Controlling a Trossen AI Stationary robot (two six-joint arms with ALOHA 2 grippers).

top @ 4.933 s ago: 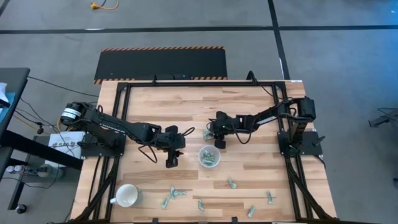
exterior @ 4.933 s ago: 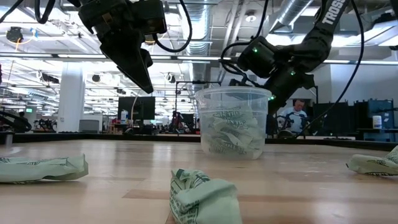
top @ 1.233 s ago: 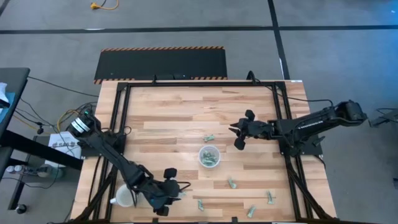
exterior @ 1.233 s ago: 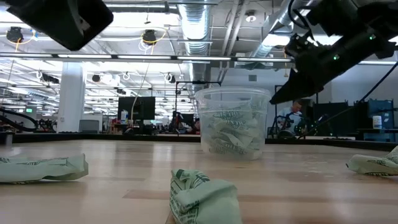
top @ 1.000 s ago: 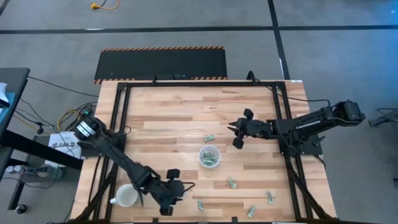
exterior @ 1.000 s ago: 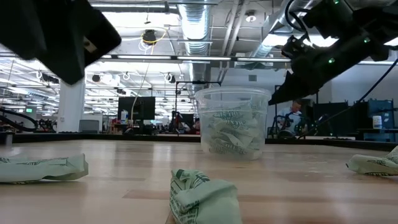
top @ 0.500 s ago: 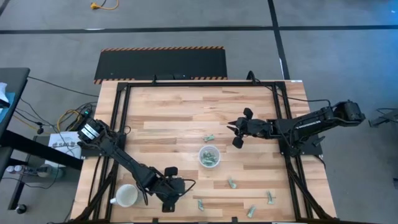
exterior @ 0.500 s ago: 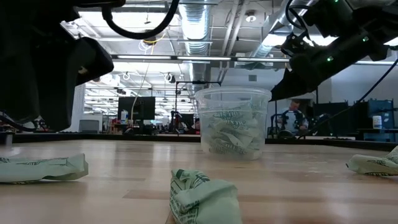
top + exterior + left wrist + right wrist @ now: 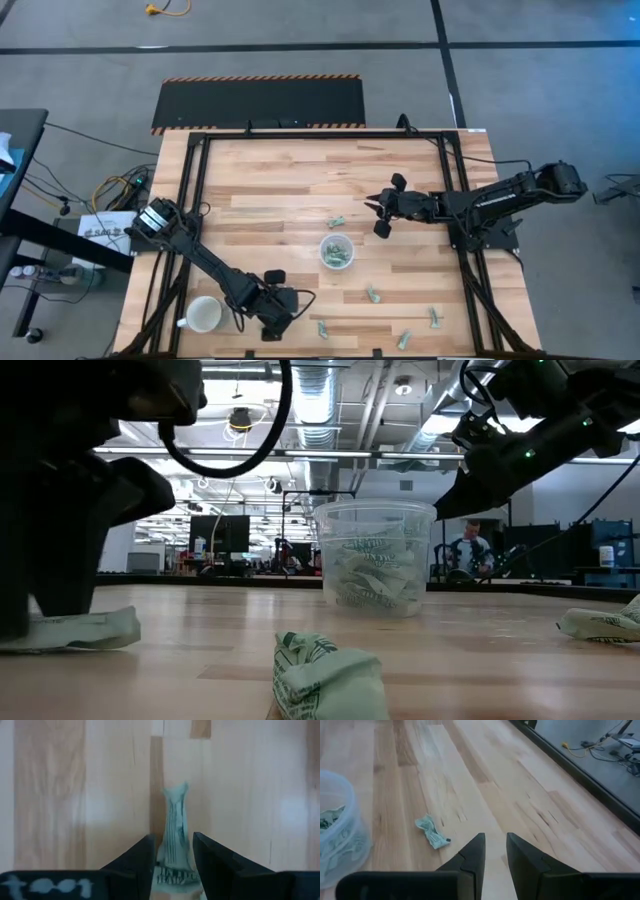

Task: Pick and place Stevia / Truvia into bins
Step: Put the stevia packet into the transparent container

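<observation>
Pale green sachets lie flat on the wooden table. My left gripper (image 9: 278,318) (image 9: 173,842) is open and low at the near edge. Its fingers stand on either side of one crumpled sachet (image 9: 175,815) (image 9: 85,630). In the low view this gripper (image 9: 60,540) is the big dark shape on the left. The clear cup (image 9: 337,251) (image 9: 375,557) stands mid-table and holds several sachets. My right gripper (image 9: 378,212) (image 9: 495,840) hovers beyond the cup, slightly open and empty. A loose sachet (image 9: 432,832) (image 9: 337,221) lies on the table ahead of it. My left gripper comes at the sachet from above, pointing down, one finger (image 9: 142,855) on each side of the sachet's end (image 9: 172,870). The sachet lies on the table. Whether the fingers touch it I cannot tell.
A white mug (image 9: 204,315) stands near the left gripper at the near left corner. More sachets lie along the near edge (image 9: 322,329) (image 9: 404,340) (image 9: 435,317) and near the cup (image 9: 372,295). One sachet (image 9: 325,680) sits close to the low camera. A black frame (image 9: 300,133) borders the table.
My left gripper has moved toward the near edge and has come down over a sachet there. That sachet now lies between its fingers. My right gripper has risen and moved a little toward the table's right.
</observation>
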